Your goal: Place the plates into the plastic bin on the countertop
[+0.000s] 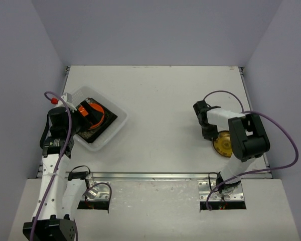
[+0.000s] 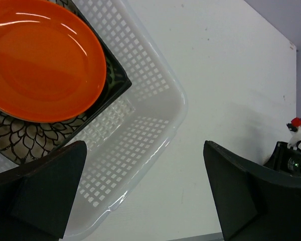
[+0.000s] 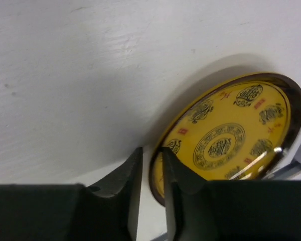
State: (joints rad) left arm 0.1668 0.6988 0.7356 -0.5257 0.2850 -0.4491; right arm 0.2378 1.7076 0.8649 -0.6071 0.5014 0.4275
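While the left gripper (image 2: 143, 198) hangs spread wide with nothing between its fingers, it looks down on one corner of the plastic bin (image 2: 160, 90). The bin stands turned at an angle on the left side of the worktop (image 1: 160, 95). Inside it the round orange plate (image 2: 40, 60) lies on top of a square black plate (image 2: 20, 140) with white flowers. Over on the right side, near the metal rail (image 1: 155, 175) at the front edge, the yellow plate (image 3: 226, 140) with its dark printed medallions is outside the bin on the white surface. The right gripper (image 3: 151, 175) is narrowed onto that plate, one finger outside the rim and the other over the face, with the rim between them but not yet pinched.
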